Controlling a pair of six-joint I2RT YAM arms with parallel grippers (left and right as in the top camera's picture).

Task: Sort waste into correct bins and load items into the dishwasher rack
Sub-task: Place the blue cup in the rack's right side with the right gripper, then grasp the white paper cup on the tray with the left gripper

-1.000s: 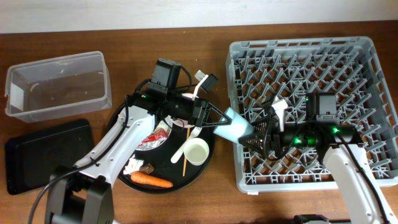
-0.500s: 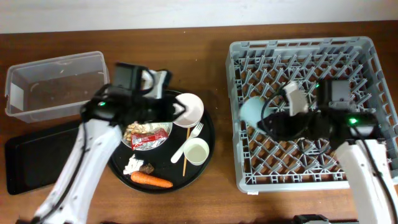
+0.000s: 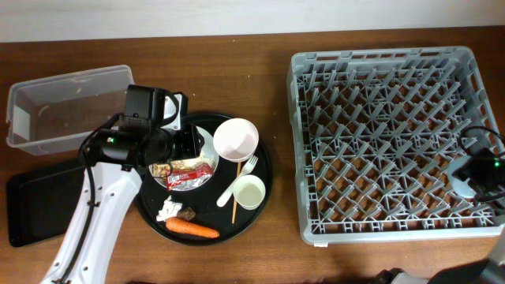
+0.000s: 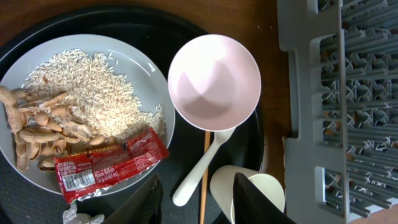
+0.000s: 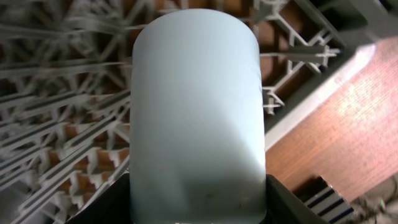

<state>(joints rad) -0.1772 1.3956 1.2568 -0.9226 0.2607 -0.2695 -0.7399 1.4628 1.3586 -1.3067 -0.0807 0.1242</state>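
One step in hand: loading the blue cup into the rack. Calls for lowering it straight down under the right gripper, then letting go. Squeezes the cup snug on both sides. On the left gripper: partly open, holding nothing, pink bowl just ahead

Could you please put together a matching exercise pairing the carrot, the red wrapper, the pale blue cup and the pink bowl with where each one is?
Things:
1. carrot
2. red wrapper
3. pale blue cup
4. pink bowl

Places:
A. held by the right gripper
B. on the plate, beside the rice
C. at the edge of the black tray nearest the robot
D. upright and empty, next to the plate

Pairs: 1-C, 2-B, 3-A, 4-D
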